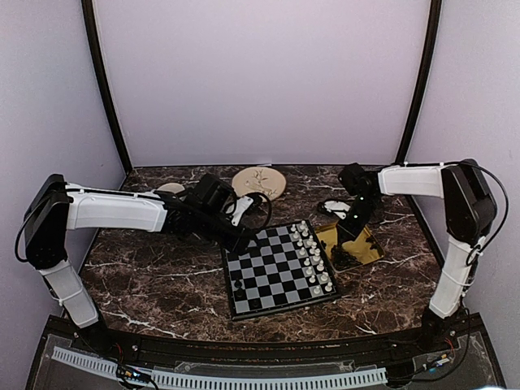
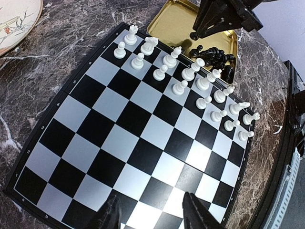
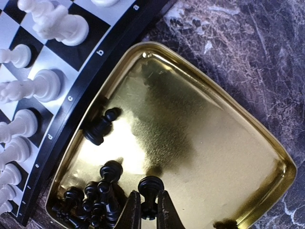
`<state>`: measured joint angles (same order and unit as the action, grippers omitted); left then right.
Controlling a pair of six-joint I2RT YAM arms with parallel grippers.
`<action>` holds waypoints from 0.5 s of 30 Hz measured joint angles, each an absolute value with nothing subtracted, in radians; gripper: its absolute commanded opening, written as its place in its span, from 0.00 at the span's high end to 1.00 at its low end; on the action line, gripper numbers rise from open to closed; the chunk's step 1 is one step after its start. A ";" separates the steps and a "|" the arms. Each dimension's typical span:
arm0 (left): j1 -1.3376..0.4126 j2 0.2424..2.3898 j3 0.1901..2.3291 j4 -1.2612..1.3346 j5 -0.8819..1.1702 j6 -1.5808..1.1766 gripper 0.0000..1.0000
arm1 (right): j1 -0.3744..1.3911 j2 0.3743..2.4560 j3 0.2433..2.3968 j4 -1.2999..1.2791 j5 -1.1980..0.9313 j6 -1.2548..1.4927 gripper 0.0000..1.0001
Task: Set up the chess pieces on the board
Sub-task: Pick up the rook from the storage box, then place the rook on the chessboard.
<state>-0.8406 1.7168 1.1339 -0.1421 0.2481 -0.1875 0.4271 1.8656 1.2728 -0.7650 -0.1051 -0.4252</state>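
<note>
The board (image 1: 276, 272) lies mid-table, with white pieces (image 2: 188, 74) in two rows along its right side. A small dark figure (image 1: 238, 284) stands at its near left edge. Several black chess pieces (image 3: 93, 200) are heaped in a corner of the yellow tray (image 3: 205, 129), and one (image 3: 99, 128) lies apart by the tray wall. My right gripper (image 3: 148, 210) is down in the tray, shut on the stem of a black piece (image 3: 150, 185). My left gripper (image 2: 152, 214) hovers open over the board's left part, its fingers (image 2: 112, 214) holding nothing.
The tray (image 1: 361, 244) sits against the board's right edge. A round cream plate (image 1: 258, 180) with a drawing lies at the back, a smaller pale disc (image 1: 171, 188) to its left. Purple walls close in three sides.
</note>
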 measured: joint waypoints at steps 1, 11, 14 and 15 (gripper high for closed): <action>-0.841 1.716 1.130 -0.140 0.247 -0.187 0.54 | 0.426 1.857 1.275 -0.768 -0.110 -0.426 0.99; -0.841 1.679 1.090 -0.129 0.236 -0.189 0.53 | 0.449 1.749 1.356 -0.820 -0.216 -0.454 0.97; -0.837 1.621 1.061 -0.136 0.189 -0.192 0.23 | 0.530 1.747 1.381 -0.838 -0.229 -0.472 0.97; -0.831 1.594 1.046 -0.146 0.175 -0.195 0.04 | 0.567 1.747 1.388 -0.842 -0.232 -0.477 0.96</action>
<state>-0.8310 1.5936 1.0458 -0.1463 0.1745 -0.1951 0.5671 1.7466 1.3884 -0.8421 -0.2317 -0.4770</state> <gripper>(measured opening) 0.514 0.082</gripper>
